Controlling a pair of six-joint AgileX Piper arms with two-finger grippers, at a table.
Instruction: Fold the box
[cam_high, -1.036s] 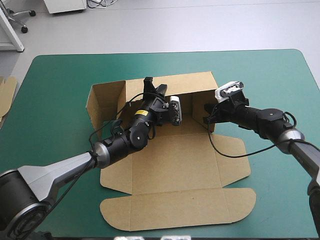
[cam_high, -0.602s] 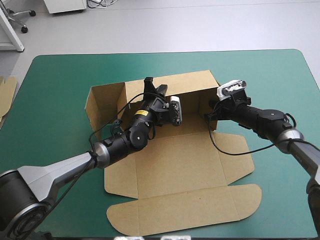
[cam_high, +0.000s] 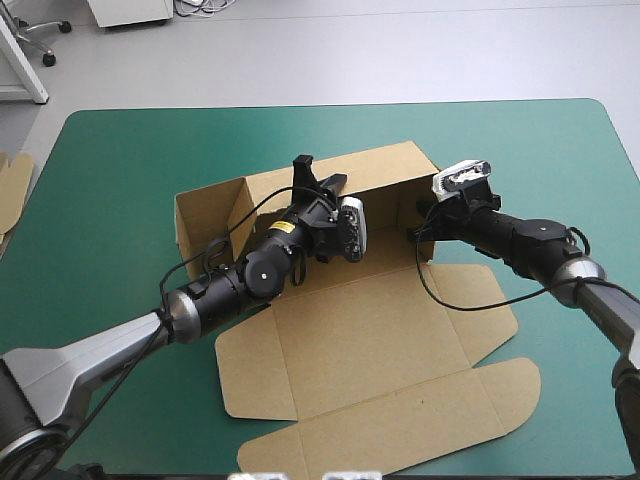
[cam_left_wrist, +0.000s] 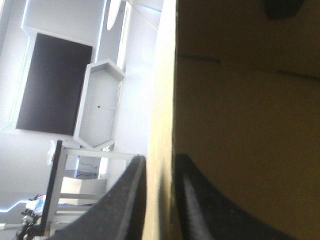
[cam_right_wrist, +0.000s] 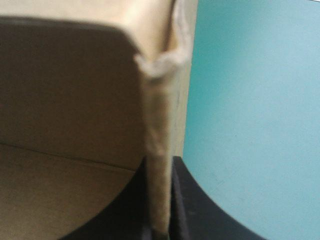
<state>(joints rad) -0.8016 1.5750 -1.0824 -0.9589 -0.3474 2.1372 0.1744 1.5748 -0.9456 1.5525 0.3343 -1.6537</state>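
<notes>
**Box held at one raised wall by the right claw, the left letting go**

Nearest the front edge of the worktop (cam_high: 120, 180), the lid (cam_high: 400, 425) of the brown box (cam_high: 360, 330) is seen lying flat on the teal-green cover. The lid is skewed, so that its right end sits farther from that edge than its left. Behind the lid the base is also laid flat, with a side flap (cam_high: 485, 310) spread out on the right.

Farther in, three walls are raised: a left wall (cam_high: 205, 215), a back wall (cam_high: 375, 172) and a right wall (cam_high: 405, 210).

The right claw (cam_right_wrist: 160, 165) is all but closed on the near upright edge of the right wall. The board is pinched between the two black fingers, with the inside of the box on one side and bare cover on the other. Just ahead of the claw, the wall's top corner looks frayed.

The left claw (cam_left_wrist: 159, 167) is set over the middle of the back wall from the box's inner side. It is partly open and opening, letting go of the wall's rim, which is still between its fingers. From the wrist, the rim is seen running straight ahead out of the gap.

Farthest off, an edge of more board (cam_high: 12, 190) is visible at the worktop's left edge, well apart from the box.
</notes>
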